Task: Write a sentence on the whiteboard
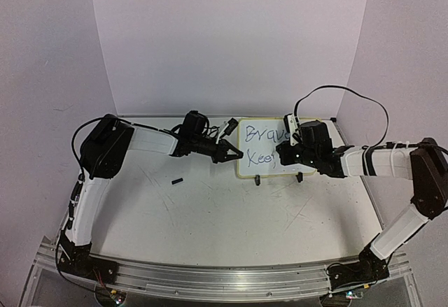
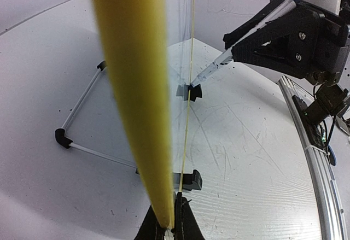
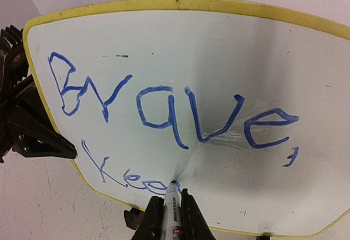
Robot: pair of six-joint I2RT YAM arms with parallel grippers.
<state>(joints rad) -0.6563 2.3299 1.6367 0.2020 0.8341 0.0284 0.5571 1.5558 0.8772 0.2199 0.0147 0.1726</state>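
Observation:
The whiteboard [image 1: 262,154] stands tilted on two black clip feet at the table's back middle, with blue writing "Brave," above "Kee". My left gripper [image 1: 236,154] is shut on its left yellow rim [image 2: 136,87]. My right gripper [image 1: 283,152] is shut on a blue marker [image 3: 173,210], whose tip touches the board [image 3: 180,54] at the end of the lower word. In the left wrist view I see the board edge-on, with the right gripper [image 2: 216,65] and the marker [image 2: 210,69] against its face.
A small black marker cap [image 1: 177,180] lies on the scratched white tabletop [image 1: 231,216], left of the board. A wire stand [image 2: 82,120] lies behind the board. A metal rail [image 1: 224,275] runs along the table's near edge.

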